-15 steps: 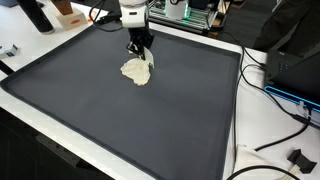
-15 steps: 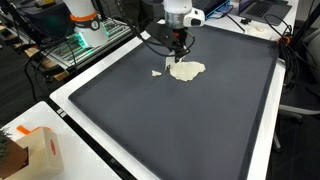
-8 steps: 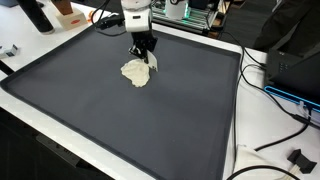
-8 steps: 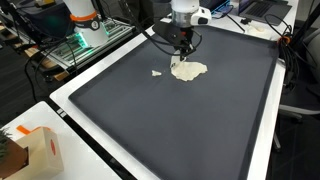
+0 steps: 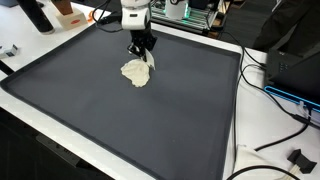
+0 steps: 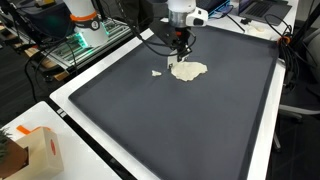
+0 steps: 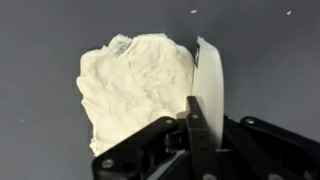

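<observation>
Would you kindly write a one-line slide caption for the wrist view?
The gripper holds a white flat blade edge-on beside a pale dough lump on a dark mat.

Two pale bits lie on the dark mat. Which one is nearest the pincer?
The large cream lump, just under the pincer. The small crumb is far tinier and lies apart from the lump, farther from the pincer.
</observation>
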Controlling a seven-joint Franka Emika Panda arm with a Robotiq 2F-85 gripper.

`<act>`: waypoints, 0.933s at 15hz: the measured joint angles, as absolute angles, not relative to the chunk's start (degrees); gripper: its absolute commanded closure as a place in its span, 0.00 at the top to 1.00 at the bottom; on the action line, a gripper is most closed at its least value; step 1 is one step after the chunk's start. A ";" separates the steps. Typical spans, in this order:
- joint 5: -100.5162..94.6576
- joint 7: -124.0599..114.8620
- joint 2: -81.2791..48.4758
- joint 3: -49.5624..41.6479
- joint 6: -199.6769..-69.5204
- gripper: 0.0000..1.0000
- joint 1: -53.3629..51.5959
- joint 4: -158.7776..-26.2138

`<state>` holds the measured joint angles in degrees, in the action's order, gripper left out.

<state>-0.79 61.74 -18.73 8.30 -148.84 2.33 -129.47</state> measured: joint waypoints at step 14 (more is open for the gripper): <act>-1.74 63.23 -15.17 5.72 -153.88 0.01 5.31 -135.99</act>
<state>-1.74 63.23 -15.17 5.72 -153.88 5.31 -135.99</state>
